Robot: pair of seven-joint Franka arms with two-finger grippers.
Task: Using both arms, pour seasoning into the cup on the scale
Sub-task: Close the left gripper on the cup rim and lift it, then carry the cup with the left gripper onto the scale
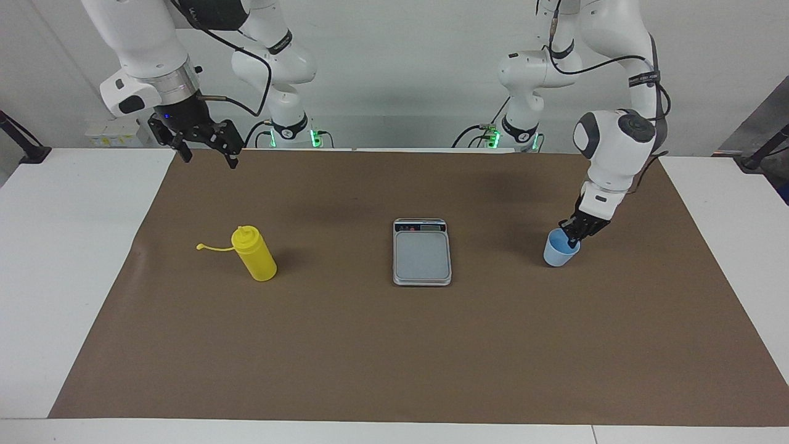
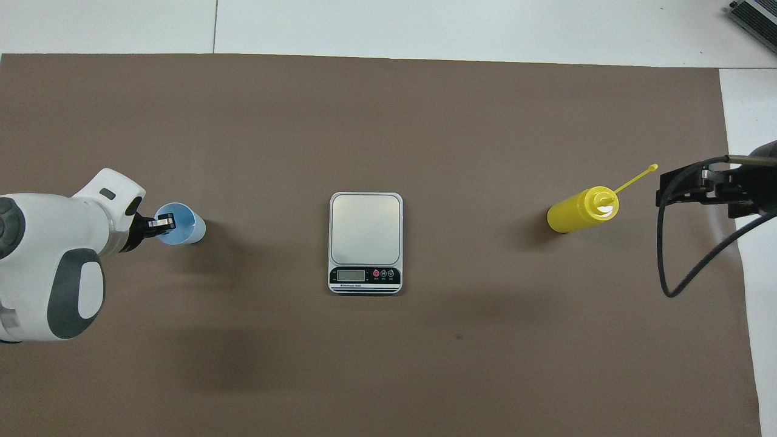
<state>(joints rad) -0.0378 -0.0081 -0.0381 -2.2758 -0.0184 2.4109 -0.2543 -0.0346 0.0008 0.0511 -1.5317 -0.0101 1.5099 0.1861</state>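
The light-blue cup is held just above the brown mat toward the left arm's end of the table, also in the overhead view. My left gripper is down at the cup, fingers close together pinching its rim. The silver-grey scale lies mid-table, its plate bare and its display strip on the edge nearer the robots. The yellow seasoning bottle stands toward the right arm's end, its cap strap sticking out sideways. My right gripper hangs open and empty, high over the mat's edge beside the bottle.
A brown mat covers most of the white table. Black clamp stands sit at the table's corners by the robots' end. A cable loop hangs from the right arm.
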